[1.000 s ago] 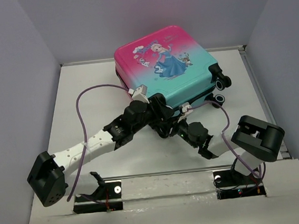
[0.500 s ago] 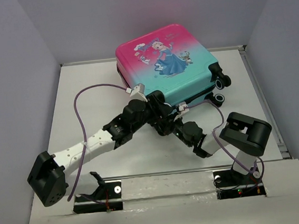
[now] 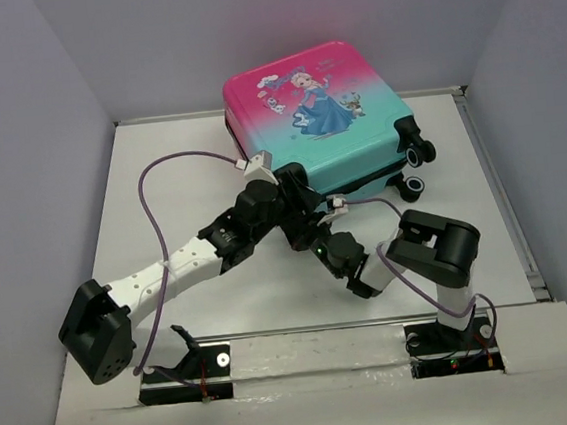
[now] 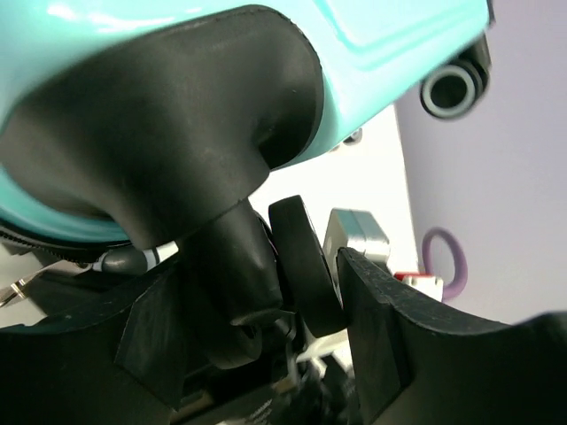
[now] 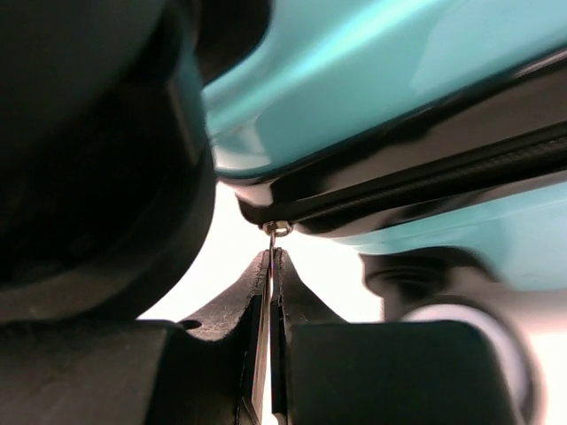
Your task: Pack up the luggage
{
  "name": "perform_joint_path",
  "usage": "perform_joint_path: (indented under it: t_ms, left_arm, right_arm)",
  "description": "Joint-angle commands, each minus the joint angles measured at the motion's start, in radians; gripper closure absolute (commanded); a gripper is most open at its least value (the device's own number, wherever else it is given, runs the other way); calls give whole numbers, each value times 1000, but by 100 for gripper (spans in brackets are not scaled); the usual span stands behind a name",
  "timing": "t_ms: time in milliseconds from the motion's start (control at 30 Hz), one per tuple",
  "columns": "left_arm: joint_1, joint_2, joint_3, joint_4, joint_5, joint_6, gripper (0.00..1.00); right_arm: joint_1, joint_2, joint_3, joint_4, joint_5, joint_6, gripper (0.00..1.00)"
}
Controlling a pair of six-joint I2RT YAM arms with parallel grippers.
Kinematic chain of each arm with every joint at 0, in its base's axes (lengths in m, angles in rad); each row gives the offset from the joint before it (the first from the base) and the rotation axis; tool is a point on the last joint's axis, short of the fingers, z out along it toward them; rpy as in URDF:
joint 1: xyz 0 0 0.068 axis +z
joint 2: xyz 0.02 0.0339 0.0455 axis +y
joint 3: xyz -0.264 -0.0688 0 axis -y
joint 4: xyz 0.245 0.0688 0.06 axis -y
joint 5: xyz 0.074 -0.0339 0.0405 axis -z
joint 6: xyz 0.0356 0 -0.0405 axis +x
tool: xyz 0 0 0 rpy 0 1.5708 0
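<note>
White table (image 3: 160,184), closed luggage (image 3: 347,141); right gripper (image 5: 270,266) pinching zipper pull (image 5: 273,232), left gripper (image 4: 257,292) spread.

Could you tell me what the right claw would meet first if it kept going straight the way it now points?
Most likely the luggage's black zipper seam: the right claw, shut on the zipper pull, points level at it, with only a small gap between.

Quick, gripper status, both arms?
Left gripper: open, jaws straddling the luggage's black corner wheel housing.
Right gripper: shut on the zipper pull.
</note>
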Motion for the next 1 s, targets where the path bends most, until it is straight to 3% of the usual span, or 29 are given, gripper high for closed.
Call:
perform_joint_path:
  t_ms: [0,367,400,433,533,567,700,733,833,967]
  left_arm:
    - [-61,-27,206,451,198,7,94]
    - [-61,-58,138,497,129,-21,94]
    - [-61,-70,127,498,124,-18,94]
    - [-61,-84,99,493,113,-6,94]
    - [-60,-148,61,444,44,25,69]
    - [-60,-179,32,423,27,30,50]
    - [-50,-233,-48,412,-11,10,8]
    - [-44,-249,-60,406,-14,5,4]
    - [-32,-272,-106,402,-7,-19,1]
    - [-11,-282,-134,404,6,-39,1]
  right_arm:
    - [111,100,212,241,-146,69,93]
    - [176,141,242,296,-105,177,91]
    - [176,133,181,300,-96,168,81]
    - [176,97,140,296,-70,137,57]
    - [176,8,-39,221,13,120,28]
    - [176,-74,-76,175,28,108,18]
    - [176,-364,-168,-202,93,74,6]
    - [176,-432,-167,-409,119,71,5]
    - [176,-670,-112,-788,183,34,1]
    - [133,-845,-79,-962,148,-4,0]
